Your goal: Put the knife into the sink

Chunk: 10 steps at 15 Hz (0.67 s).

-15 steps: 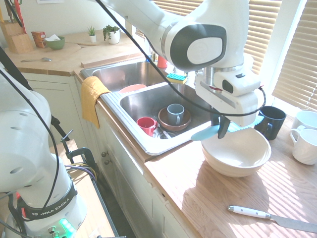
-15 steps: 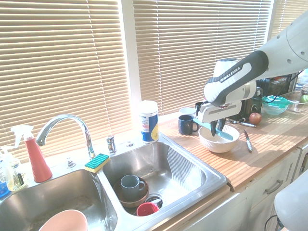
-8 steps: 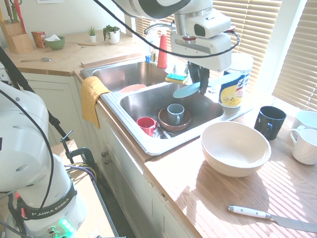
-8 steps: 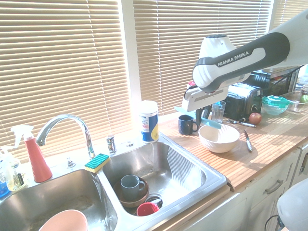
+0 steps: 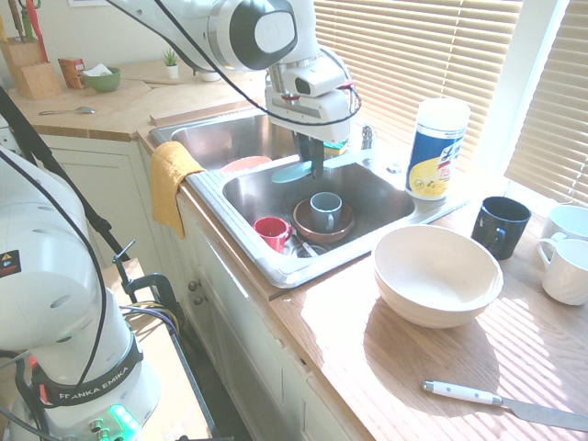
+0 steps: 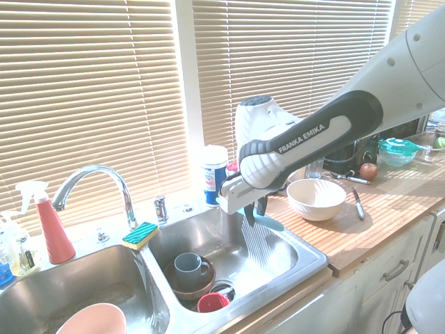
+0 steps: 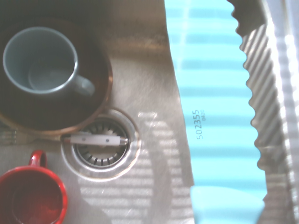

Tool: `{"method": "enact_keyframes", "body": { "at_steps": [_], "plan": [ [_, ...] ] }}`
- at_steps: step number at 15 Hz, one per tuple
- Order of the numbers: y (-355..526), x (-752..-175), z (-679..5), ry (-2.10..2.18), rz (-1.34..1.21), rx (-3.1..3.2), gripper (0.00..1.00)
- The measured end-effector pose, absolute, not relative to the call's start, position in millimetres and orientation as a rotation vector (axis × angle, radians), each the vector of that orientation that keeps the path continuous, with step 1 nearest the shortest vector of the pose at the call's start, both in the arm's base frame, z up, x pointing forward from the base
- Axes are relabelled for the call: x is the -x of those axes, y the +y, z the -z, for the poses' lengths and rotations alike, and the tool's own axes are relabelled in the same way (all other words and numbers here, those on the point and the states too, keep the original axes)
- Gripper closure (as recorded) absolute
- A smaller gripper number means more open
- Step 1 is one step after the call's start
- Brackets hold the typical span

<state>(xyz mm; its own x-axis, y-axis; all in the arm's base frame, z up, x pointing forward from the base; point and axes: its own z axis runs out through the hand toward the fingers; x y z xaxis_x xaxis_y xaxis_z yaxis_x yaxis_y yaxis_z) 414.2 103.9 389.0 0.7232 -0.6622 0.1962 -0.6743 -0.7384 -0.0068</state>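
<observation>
Knife [image 5: 296, 171] clamped in end effector [image 5: 316, 171] above sink [image 5: 276, 266] basin (fingertips mostly hidden); wrist view blurred.

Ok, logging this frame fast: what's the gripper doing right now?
Gripper: shut on the light turquoise plastic knife with a serrated edge, over the stainless steel sink.

Home kitchen: steel sink [image 5: 276, 266], wood counter [image 5: 441, 367], cabinets [image 5: 101, 175]

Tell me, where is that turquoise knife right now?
In both exterior views the knife hangs pinched in the robot's fingers over the sink, above the basin holding the grey mug and red cup.
</observation>
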Motion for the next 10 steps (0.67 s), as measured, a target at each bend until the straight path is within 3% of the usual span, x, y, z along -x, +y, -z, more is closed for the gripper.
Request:
{"method": "enact_keyframes", "body": {
  "at_steps": [10],
  "plan": [
    [105,-443,-276,-0.940,-0.150,-2.890,1.00]
  ]
}}
